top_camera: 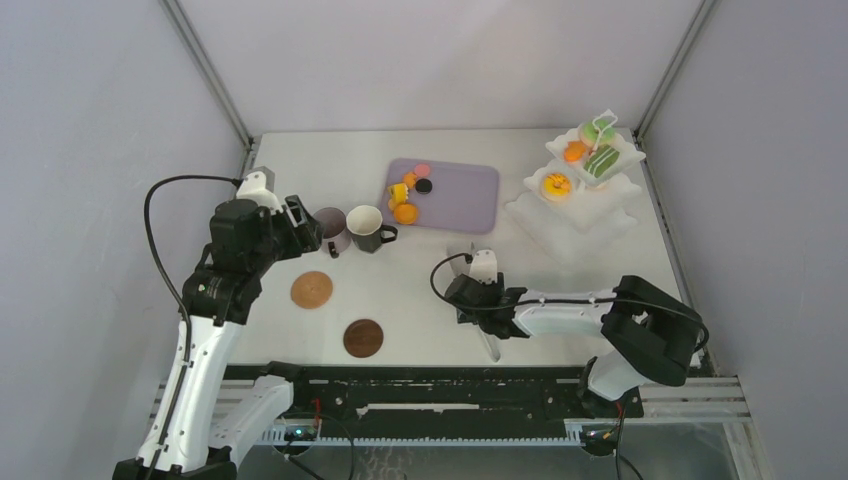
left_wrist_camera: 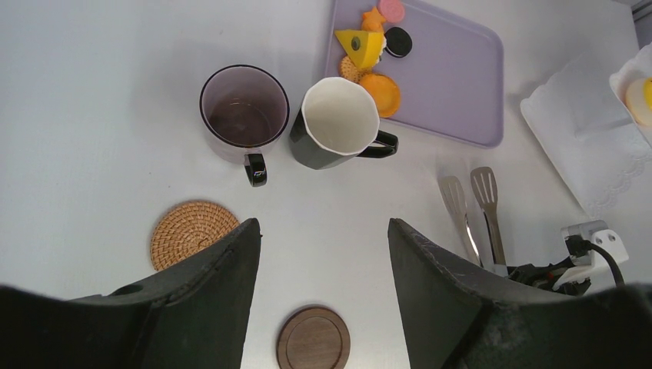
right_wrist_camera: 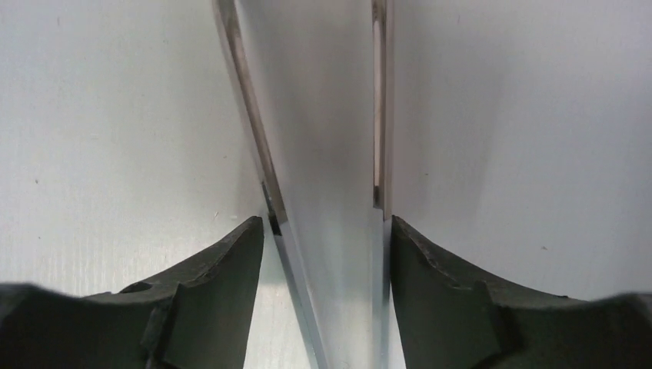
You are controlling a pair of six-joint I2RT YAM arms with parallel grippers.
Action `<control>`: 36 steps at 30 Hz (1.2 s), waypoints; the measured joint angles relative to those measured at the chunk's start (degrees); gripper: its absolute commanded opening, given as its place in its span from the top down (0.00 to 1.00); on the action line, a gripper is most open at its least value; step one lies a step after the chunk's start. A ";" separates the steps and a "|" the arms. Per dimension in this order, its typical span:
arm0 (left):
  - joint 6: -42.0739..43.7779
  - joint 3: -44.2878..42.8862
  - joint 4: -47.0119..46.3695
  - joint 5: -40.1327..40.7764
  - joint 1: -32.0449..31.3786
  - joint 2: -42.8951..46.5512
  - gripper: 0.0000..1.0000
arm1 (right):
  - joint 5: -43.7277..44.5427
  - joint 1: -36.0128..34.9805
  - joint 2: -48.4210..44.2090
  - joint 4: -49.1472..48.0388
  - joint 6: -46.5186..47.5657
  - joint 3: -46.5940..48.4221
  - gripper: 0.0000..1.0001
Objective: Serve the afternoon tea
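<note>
- The right gripper (right_wrist_camera: 327, 223) had its jaws standing apart astride the long tongs (left_wrist_camera: 484, 184), one finger just outside each metal arm. Whether they pressed on the arms or only flanked them could not be told.
- The tongs lay on the white table (top_camera: 300, 170) in front of the right arm, their heads pointing toward the lilac tray (left_wrist_camera: 454, 84).
- The left gripper (left_wrist_camera: 323, 227) had its jaws spread with nothing between them and hung close to the mauve mug (left_wrist_camera: 244, 108).
- The dark mug (left_wrist_camera: 338, 115), white inside, stood just beside the mauve one on its right. Both were upright on the bare table, and the dark one's handle was turned to the right.
- Nearer the arms lay two round coasters with nothing on them: a woven coaster (left_wrist_camera: 192, 231) and, closer still, a dark wooden coaster (left_wrist_camera: 313, 338).
- On the tray's left end sat a cluster of small sweets (left_wrist_camera: 369, 54): a yellow wedge, a black sandwich biscuit, an orange doughnut and a pink macaron.
- The white three-tier stand (top_camera: 570, 225) stood at the far right corner of the table, with green, orange and yellow sweets on its upper tiers.
</note>
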State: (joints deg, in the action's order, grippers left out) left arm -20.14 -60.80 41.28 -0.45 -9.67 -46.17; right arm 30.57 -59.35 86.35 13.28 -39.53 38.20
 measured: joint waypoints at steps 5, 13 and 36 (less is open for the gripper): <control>0.00 0.00 0.00 0.00 0.00 0.00 0.33 | 1.62 -0.11 1.18 -0.24 -1.57 0.74 0.59; 0.02 0.00 0.02 0.09 0.00 0.20 0.33 | -0.90 -0.74 0.85 0.52 1.33 1.70 0.92; 0.55 0.00 0.11 2.34 0.02 -0.66 0.33 | -29.22 21.07 4.85 25.46 14.78 40.70 0.61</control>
State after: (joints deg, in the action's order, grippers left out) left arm -19.59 -60.80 41.39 1.89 -9.65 -46.83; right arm 1.34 -38.28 91.20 38.74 -24.75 78.89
